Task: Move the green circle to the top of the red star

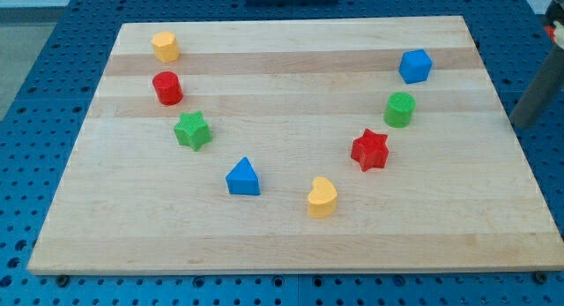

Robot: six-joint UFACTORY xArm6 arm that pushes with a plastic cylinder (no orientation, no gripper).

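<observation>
Rod: a dark shaft shows at the view's right edge, off the surface; my tip is visible.
Jaws: none here, so no grip state to tell.
Green circle: well toward the view's left of the rod, just up-right of the red star.
Turning relation: circle needs nudging left to sit straight above the star.

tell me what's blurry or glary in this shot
Camera view: blocks such as the green circle and red star are sharp with soft, short shadows; the rod at the right edge is blurred, its tip not clear; mild sheen on the board near the top.
</observation>
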